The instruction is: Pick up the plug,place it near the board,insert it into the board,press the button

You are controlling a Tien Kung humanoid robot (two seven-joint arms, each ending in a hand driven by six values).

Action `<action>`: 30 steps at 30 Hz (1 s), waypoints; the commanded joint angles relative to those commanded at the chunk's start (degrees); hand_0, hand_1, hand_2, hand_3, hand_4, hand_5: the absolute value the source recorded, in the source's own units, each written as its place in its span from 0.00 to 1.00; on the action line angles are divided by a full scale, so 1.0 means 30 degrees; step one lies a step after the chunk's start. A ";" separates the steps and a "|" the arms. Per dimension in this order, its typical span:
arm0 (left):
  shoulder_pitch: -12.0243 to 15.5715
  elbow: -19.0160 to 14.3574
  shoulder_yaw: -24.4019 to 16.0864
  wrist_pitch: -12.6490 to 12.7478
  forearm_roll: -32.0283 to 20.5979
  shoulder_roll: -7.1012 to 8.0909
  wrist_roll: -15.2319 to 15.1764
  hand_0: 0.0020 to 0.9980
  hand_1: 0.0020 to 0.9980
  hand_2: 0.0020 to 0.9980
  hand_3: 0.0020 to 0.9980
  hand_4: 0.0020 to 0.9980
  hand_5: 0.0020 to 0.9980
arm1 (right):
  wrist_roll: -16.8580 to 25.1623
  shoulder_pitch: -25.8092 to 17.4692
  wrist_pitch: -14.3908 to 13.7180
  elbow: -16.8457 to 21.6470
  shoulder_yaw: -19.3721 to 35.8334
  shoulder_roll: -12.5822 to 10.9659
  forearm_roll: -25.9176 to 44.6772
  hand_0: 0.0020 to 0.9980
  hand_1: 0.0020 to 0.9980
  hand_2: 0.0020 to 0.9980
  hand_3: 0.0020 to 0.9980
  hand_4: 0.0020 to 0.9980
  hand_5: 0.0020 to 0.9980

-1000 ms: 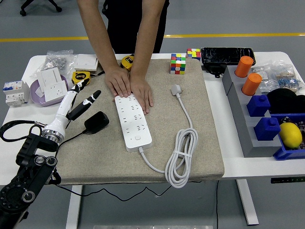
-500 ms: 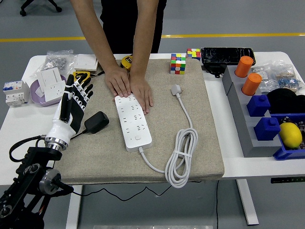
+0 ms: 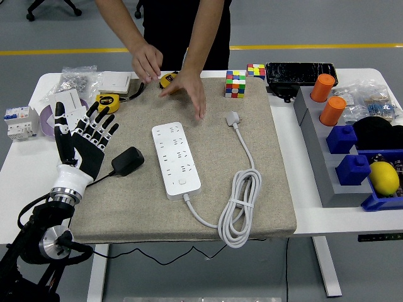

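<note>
The robot's left hand [image 3: 82,148] is hovering over the left edge of a beige mat [image 3: 277,189] on the white counter [image 3: 302,220], palm facing up, its fingers [image 3: 94,126] spread and released, grasping nothing. The black plug [image 3: 128,160] is lying on the mat just to the right of the fingers and slightly nearer the counter's front edge, its thin black cord trailing back under the wrist. Further right of the fingers, beyond the plug, the white power board [image 3: 175,160] is lying lengthwise on the mat, apart from the plug, with a strip of bare mat between the two. The board's white cable [image 3: 239,207] is running off its near end into a bundled coil toward the mat's front right corner, then up to a white plug head [image 3: 233,117].

Beyond the fingers, toward the far edge, a person's two hands [image 3: 182,88] are raised above the mat, clear of the board, near a yellow tape measure [image 3: 168,80]. Directly behind the fingers, a second tape measure [image 3: 108,102] and white wall sockets [image 3: 69,107] are crowding the counter's left side. The mat between the fingers and the front edge is bare.
</note>
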 joint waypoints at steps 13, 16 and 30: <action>0.0394 0.0087 -0.0323 0.0143 0.0802 -0.0037 0.0198 0.84 0.87 0.83 0.82 1.00 1.00 | 0.0024 0.0005 0.0046 0.0000 -0.0045 0.0089 -0.0284 0.88 0.73 0.72 0.73 1.00 0.69; 0.0358 0.0061 -0.0295 0.0165 0.0884 -0.0018 0.0206 0.83 0.87 0.83 0.81 1.00 1.00 | 0.0026 0.0036 0.0058 0.0000 -0.0065 0.0080 -0.0313 0.88 0.73 0.72 0.73 1.00 0.68; 0.0309 0.0080 -0.0113 0.0213 0.1182 -0.0001 0.0277 0.82 0.87 0.82 0.80 1.00 1.00 | -0.0021 0.0020 0.0067 0.0000 0.0003 0.0075 -0.0389 0.88 0.73 0.72 0.73 1.00 0.69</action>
